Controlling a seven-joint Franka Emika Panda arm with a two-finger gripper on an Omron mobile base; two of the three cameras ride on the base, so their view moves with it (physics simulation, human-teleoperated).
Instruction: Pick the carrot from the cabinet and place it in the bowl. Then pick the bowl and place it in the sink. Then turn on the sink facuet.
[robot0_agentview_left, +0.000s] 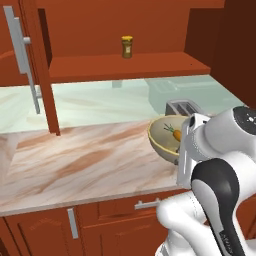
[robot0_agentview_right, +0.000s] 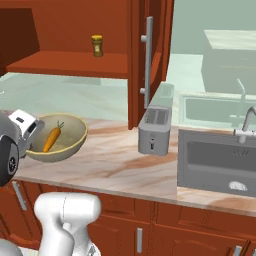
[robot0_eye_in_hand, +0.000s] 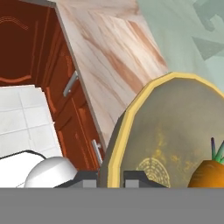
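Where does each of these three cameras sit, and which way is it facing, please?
Left base view: behind the arm's left, facing the counter; white arm lower right, beside the bowl.
Right base view: behind its right, facing toaster and sink; arm lower left.
Hand view: on the hand, looking along the gripper, whose fingertips straddle the bowl's rim.
Shared: all show the bowl holding the carrot; both base views show the cabinet.

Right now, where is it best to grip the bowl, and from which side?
Probably the thin rim of the bowl on the arm's side, one finger inside, one outside; the gripper already straddles it there. The carrot lies mid-bowl, clear of that edge.
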